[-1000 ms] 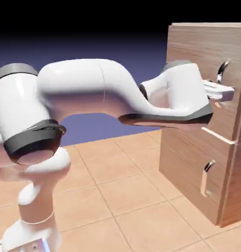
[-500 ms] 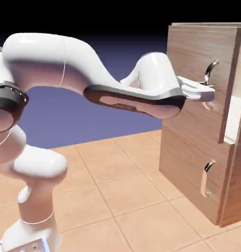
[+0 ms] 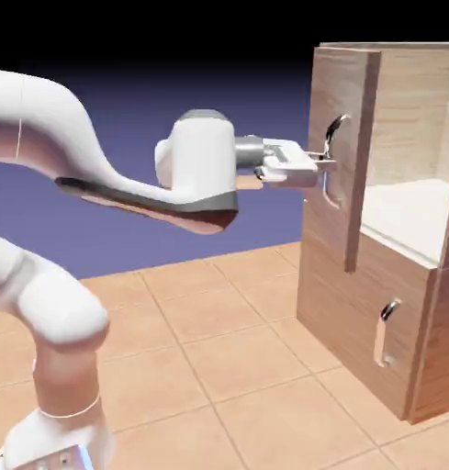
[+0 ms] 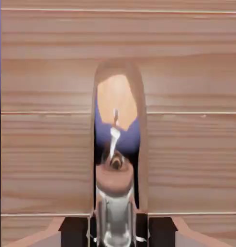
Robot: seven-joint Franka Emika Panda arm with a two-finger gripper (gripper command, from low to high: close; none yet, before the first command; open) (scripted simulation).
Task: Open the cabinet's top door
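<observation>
The light-brown wood-grain cabinet (image 3: 393,312) stands at the exterior view's right. Its top door (image 3: 345,92) is swung well out, and the pale interior (image 3: 407,211) shows behind it. My gripper (image 3: 321,166) reaches level from the left and is shut on the door's long curved silver handle (image 3: 334,128). In the hand view the door's wood (image 4: 42,72) fills the picture. The shiny handle (image 4: 117,144) runs down the middle into my gripper (image 4: 117,234), between the dark finger tips (image 4: 74,231).
Below the open door sits the shorter panel (image 3: 347,303), closed, with its small silver handle (image 3: 386,330). The tiled floor (image 3: 218,367) stretches in front of the cabinet. My white arm arcs in from the exterior view's left.
The jaws closed on the handle. My hand then drew back to the exterior view's left, and the top door swung from nearly closed to wide open, uncovering the interior.
</observation>
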